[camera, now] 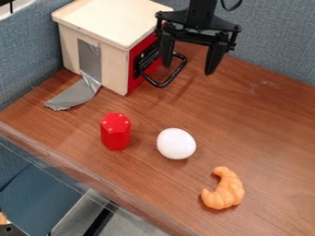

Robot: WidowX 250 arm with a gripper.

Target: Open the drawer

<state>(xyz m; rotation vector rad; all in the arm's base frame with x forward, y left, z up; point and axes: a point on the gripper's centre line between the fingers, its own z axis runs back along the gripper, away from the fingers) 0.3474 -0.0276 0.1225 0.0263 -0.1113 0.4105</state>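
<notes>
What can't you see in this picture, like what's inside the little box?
All in the camera view:
- Inside of the cream box: its top and walls hide it.
- A bit of its red front: the gripper is in the way.
- Underside of the white egg: the egg itself hides it.
- Dark thing in the bottom left corner: the edge cuts it off.

The black arm [201, 13] comes in at the top edge of the camera view, right of centre, and stands nearly upright. At its lower end the black pincer [188, 69] hangs with its two fingers [215, 56] pointing down, spread well apart on either side of a wide crossbar [195, 36], their tips narrowing to blunt ends.
</notes>
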